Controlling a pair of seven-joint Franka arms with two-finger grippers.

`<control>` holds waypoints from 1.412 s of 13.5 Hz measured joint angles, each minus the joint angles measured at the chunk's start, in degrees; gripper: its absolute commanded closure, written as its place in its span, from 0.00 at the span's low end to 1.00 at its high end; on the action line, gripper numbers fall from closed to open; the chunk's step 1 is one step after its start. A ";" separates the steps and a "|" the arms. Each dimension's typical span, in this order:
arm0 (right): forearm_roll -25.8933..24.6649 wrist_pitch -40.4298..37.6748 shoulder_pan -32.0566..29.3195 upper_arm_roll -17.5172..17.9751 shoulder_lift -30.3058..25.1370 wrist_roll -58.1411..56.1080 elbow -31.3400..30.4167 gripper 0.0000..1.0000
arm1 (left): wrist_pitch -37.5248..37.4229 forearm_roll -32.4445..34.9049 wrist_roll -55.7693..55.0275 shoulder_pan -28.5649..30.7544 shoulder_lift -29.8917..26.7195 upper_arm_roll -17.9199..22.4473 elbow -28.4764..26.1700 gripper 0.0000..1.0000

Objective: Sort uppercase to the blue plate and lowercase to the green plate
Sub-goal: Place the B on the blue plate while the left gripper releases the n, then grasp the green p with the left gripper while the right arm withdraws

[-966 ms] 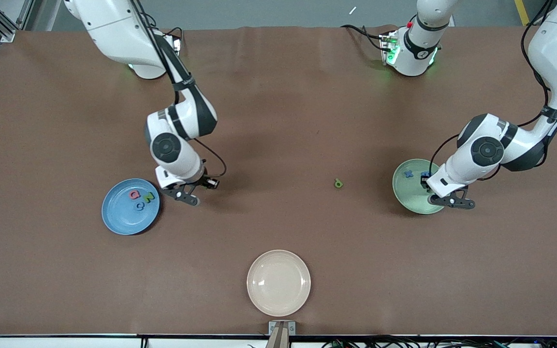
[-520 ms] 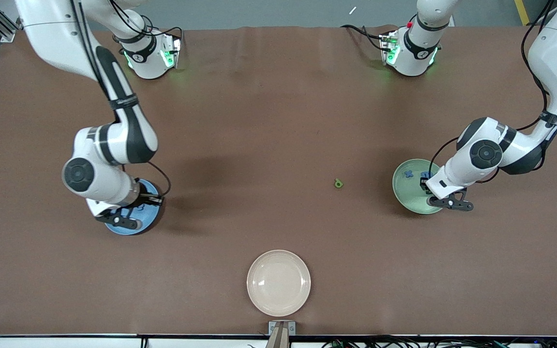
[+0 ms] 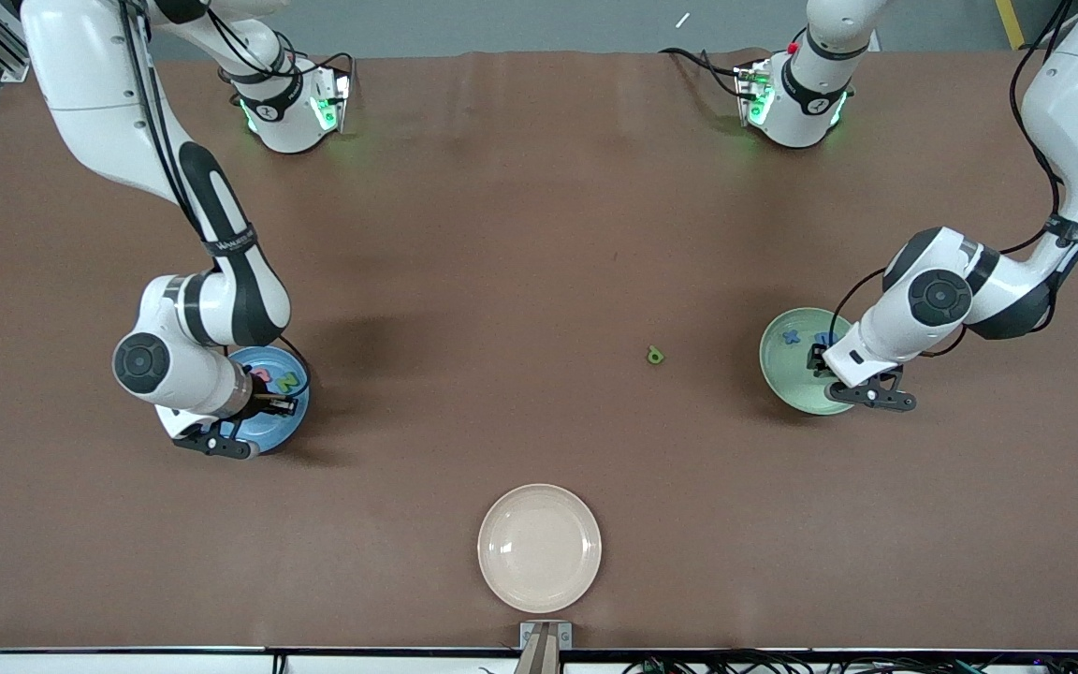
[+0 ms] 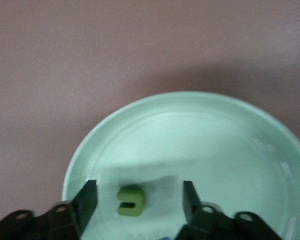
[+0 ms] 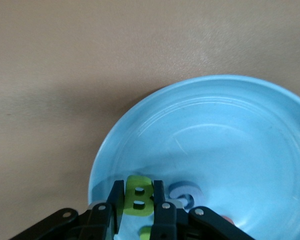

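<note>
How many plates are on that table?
3: the blue plate under the right gripper, the green plate under the left gripper, and a cream plate nearest the front camera.

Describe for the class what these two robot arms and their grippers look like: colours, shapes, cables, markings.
Both arms are glossy white rounded segments with dark grey joints and round black caps. Black cables run along them, banded on. The bases glow green. The right gripper and left gripper are black, with two flat fingers.

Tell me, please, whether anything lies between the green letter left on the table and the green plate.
Nothing visible does. The green letter lies alone on bare table, and the stretch toward the green plate is open. The left gripper hangs open over that plate.
</note>
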 measured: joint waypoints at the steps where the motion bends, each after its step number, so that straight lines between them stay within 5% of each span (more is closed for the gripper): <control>1: 0.00 0.34 -0.01 0.00 0.60 0.00 0.12 0.81 | -0.18 0.00 -1.62 -0.03 -0.01 -1.21 0.12 0.00; 2: 0.00 0.35 -0.01 0.00 0.86 0.02 0.31 0.14 | -0.85 -0.09 -3.91 -0.14 -0.01 -2.62 0.34 0.00; 3: 0.00 0.29 -0.01 0.00 0.86 0.02 0.48 0.00 | -1.80 -0.35 -6.63 -0.56 -0.02 -4.05 0.75 0.00; 7: 0.00 -0.95 -0.06 -0.09 0.83 0.01 1.77 0.00 | -2.85 -4.14 -23.98 -9.64 -0.01 -4.97 4.74 0.00; 9: 0.00 -7.58 -0.07 -0.11 0.54 0.01 5.45 0.00 | -3.12 -5.22 -36.38 -16.31 0.08 -3.68 7.73 0.00; 14: 0.00 -27.62 -0.44 -0.39 -0.99 0.02 18.50 0.00 | -3.32 -11.48 -61.59 -34.41 0.27 5.98 13.42 0.00; 19: -2.06 -33.62 -1.30 -1.08 -3.76 -0.01 22.25 0.00 | -3.19 -12.09 -70.98 -37.18 2.25 7.58 14.23 0.00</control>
